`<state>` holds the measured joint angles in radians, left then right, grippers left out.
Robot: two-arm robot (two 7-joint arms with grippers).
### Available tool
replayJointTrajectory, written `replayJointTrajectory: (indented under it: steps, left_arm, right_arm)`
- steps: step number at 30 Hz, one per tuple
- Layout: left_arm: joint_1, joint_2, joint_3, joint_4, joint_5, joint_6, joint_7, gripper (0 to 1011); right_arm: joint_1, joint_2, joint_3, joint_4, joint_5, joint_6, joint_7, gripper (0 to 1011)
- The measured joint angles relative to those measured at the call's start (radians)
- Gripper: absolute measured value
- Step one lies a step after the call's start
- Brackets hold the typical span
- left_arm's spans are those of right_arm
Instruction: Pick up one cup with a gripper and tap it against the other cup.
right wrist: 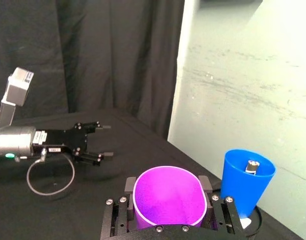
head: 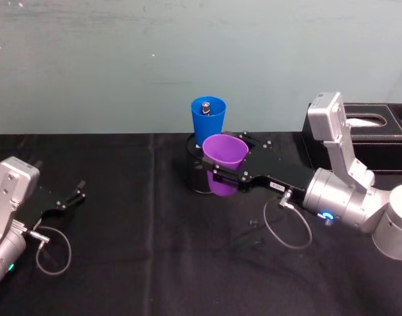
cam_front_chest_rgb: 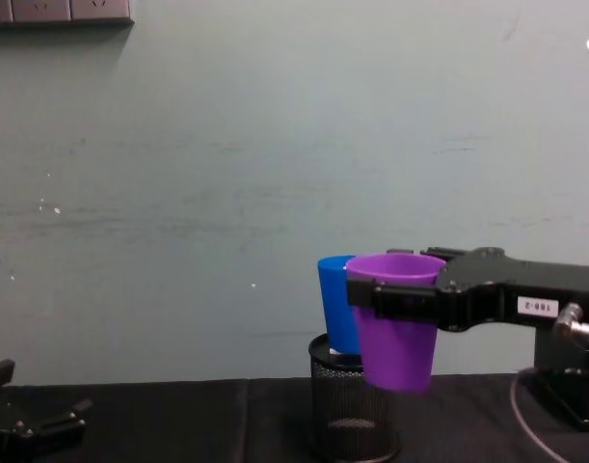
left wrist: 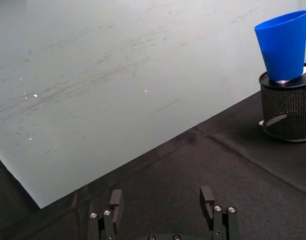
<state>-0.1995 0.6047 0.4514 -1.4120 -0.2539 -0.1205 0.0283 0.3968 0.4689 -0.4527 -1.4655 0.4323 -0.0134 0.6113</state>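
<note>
So the right tool [head: 227,170] is clamped around the purple cup [head: 224,150], one finger on each side. It's holding the cup upright and clear of the black tabletop [head: 154,263], right in front of the blue cup [head: 208,122]; the two overlap in the chest view, but I can't tell if they're actually touching. The blue cup stands on top of the black wire-mesh holder [left wrist: 288,117] near the back wall with a small metal bit inside it, and the left tool [head: 77,191] sits low over the tabletop, well off to the left, jaws spread apart.
</note>
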Motion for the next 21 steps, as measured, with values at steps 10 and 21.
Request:
replayJointTrajectory:
  steps: [10, 21]
  left_arm:
    - [0.0, 0.0, 0.0, 0.0, 0.0, 0.0, 0.0, 1000]
    - [0.0, 0.0, 0.0, 0.0, 0.0, 0.0, 0.0, 1000]
  right_arm:
    - [0.003, 0.003, -0.002, -0.01, 0.018, 0.018, -0.013, 752]
    - [0.003, 0.002, -0.001, -0.009, 0.016, 0.016, -0.013, 752]
